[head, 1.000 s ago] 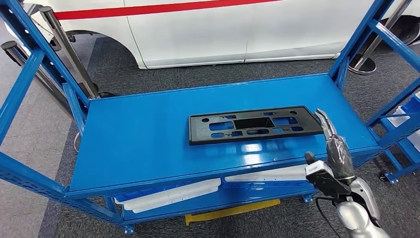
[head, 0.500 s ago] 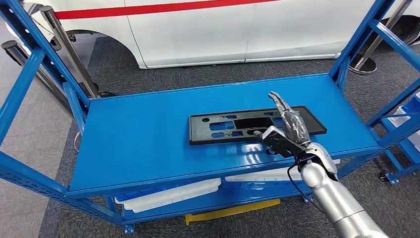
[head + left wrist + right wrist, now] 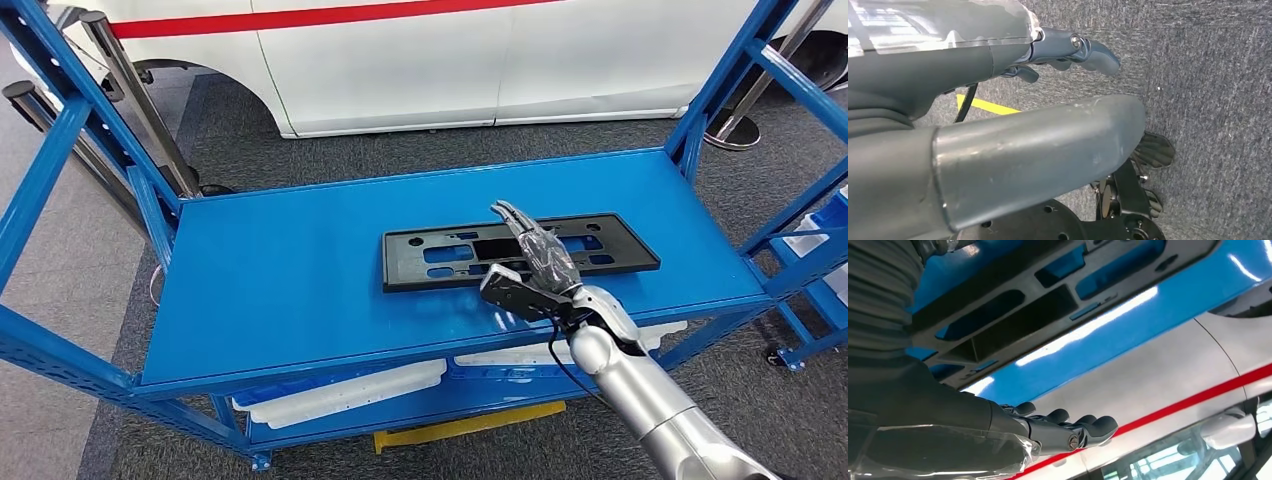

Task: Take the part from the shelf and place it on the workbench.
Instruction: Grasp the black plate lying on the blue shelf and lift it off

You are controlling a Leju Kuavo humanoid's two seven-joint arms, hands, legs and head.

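The part is a long flat black plastic frame (image 3: 470,254) with several cut-outs, lying on the top level of the blue shelf (image 3: 280,280). My right hand (image 3: 535,260) is over the middle of the part, fingers stretched forward and close together, holding nothing. The right wrist view shows the part (image 3: 1013,315) close beside the palm. My left hand (image 3: 998,120) hangs over grey carpet, thumb and fingers extended, holding nothing.
Blue uprights (image 3: 60,150) frame the shelf at both sides. White trays (image 3: 345,392) lie on the lower level. A white car with a red stripe (image 3: 400,60) stands behind. A second blue rack (image 3: 815,250) is at the right, and a yellow floor line (image 3: 470,425) runs below.
My right hand has moved left over the shelf from beside the part's right end, now above the middle of the part. The part has not moved.
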